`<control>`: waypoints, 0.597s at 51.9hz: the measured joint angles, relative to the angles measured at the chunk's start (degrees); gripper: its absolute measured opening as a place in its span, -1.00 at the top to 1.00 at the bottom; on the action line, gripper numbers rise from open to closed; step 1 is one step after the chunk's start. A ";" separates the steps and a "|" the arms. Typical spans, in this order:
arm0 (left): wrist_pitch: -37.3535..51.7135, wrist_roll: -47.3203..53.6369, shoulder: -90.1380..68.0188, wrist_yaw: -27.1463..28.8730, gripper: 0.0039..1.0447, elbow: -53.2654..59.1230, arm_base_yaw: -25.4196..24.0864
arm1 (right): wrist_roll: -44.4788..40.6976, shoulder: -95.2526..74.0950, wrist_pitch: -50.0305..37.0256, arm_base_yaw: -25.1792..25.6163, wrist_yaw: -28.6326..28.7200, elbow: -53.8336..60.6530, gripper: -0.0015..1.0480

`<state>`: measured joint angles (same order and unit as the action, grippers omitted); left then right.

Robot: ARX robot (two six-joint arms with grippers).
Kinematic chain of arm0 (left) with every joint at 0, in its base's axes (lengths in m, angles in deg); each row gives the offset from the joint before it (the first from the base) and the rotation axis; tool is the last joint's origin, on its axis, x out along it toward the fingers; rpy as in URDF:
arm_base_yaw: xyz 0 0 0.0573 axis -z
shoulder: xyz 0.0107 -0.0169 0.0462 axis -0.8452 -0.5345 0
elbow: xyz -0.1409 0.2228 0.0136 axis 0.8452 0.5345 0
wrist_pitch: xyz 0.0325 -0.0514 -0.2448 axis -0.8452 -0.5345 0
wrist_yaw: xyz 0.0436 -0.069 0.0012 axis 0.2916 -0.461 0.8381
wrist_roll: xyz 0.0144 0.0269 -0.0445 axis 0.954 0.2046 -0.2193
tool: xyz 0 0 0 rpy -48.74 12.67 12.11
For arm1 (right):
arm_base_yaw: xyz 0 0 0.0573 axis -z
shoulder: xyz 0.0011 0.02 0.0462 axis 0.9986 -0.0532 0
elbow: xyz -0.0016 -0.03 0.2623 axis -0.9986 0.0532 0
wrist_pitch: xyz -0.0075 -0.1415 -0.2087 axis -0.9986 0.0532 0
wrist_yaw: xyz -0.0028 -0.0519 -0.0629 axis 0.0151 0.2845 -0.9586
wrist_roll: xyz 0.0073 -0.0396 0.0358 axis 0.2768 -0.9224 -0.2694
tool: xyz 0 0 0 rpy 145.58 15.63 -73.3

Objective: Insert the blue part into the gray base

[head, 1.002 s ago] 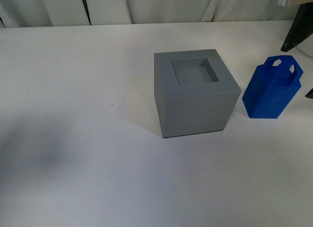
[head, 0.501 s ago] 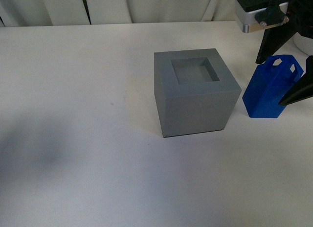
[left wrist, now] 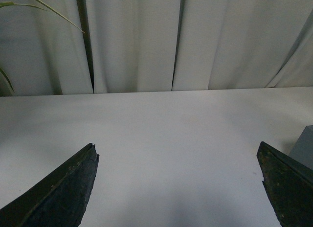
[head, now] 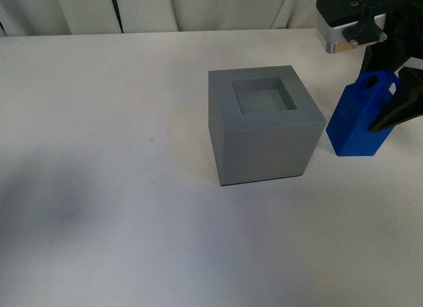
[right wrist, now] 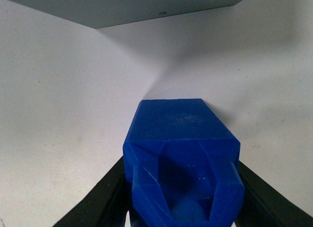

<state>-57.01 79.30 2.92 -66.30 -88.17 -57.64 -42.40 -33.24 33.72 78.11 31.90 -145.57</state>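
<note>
Right arm: right gripper (head: pixel 378 95) sits over the blue part (head: pixel 357 125), a bright blue matte plastic square-section block with a tapered top and arched handle loop. In the right wrist view the black fingers (right wrist: pixel 100 202) lie flush against two opposite sides of the blue part (right wrist: pixel 181 153), so the right gripper (right wrist: pixel 181 210) is pinching the block near its top.

Position: blue part stands on the white table (head: pixel 99 188), just right of the gray base (head: pixel 264 131), a matte gray plastic cube with a square recess in its top face; a narrow gap between them, not touching. Recess holds nothing. Gray base (right wrist: pixel 122 4) also shows beyond the block in the right wrist view.

Left arm: left gripper (left wrist: pixel 176 148) is above bare table, fingers spread wide, nothing between them. An edge of the gray base (left wrist: pixel 305 147) is just visible; pale curtain (left wrist: pixel 137 41) behind
</note>
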 joint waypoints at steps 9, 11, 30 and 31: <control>0.00 0.00 0.00 0.00 -0.89 0.00 0.00 | 0.22 0.26 2.84 0.39 1.81 -2.80 0.12; 0.00 0.00 0.00 0.00 -0.89 0.00 0.00 | 0.24 0.68 3.89 0.39 2.40 -3.96 0.12; 0.00 0.02 0.00 0.00 -0.89 0.00 0.00 | 0.70 5.55 14.53 -5.64 7.56 -15.37 0.12; 0.00 0.02 0.00 0.00 -0.89 0.00 0.00 | 0.74 5.55 14.71 -6.21 7.65 -15.61 0.12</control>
<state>-57.01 79.32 2.92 -66.30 -88.17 -57.64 -41.66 -27.69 48.43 71.90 39.55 -161.18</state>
